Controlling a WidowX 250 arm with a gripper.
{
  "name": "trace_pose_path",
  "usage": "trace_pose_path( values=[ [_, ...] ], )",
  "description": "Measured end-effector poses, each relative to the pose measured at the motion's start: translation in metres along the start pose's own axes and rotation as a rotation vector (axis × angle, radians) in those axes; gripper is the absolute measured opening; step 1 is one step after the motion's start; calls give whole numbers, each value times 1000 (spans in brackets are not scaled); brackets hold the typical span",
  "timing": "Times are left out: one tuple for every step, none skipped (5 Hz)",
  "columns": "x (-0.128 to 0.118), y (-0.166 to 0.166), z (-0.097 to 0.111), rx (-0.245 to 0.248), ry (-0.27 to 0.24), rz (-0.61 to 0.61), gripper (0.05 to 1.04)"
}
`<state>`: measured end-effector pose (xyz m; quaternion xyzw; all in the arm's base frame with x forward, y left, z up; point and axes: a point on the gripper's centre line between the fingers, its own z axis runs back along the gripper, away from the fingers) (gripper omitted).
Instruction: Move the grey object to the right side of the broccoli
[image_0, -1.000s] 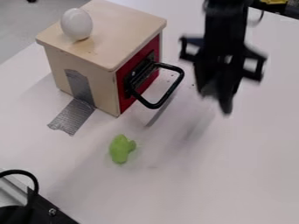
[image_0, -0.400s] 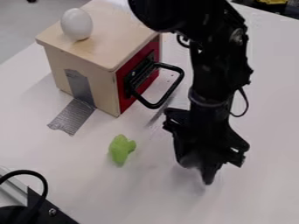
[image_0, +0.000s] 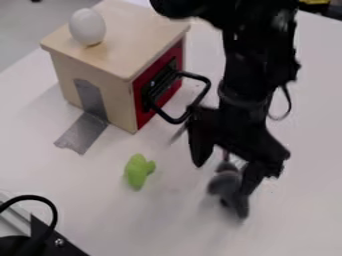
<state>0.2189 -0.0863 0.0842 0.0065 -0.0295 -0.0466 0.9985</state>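
Note:
The black gripper (image_0: 220, 190) is in the lower right of the camera view, low over the white surface, its two fingers spread apart. A dark grey, rounded object (image_0: 225, 183) is between the fingers, nearer the right one, whose tip overlaps it from this angle. Whether that finger touches it, I cannot tell. The green broccoli (image_0: 137, 171) lies to the left of both, a clear gap away from the gripper.
A wooden box (image_0: 100, 90) with a red front and a black handle (image_0: 177, 120) stands at the upper left, close to the arm. On its top is a white egg (image_0: 87, 27). Dark equipment with a cable (image_0: 50, 210) occupies the lower left corner.
From the upper right, the gripper has come down and toward the view's lower edge. Its fingers have spread since the last earlier frame, and the grey object now shows between them. The broccoli has stayed put.

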Motion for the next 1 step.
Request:
trace_pose_path(
  values=[
    [-3, 2, 32, -8, -33, 0, 1001]
  ],
)
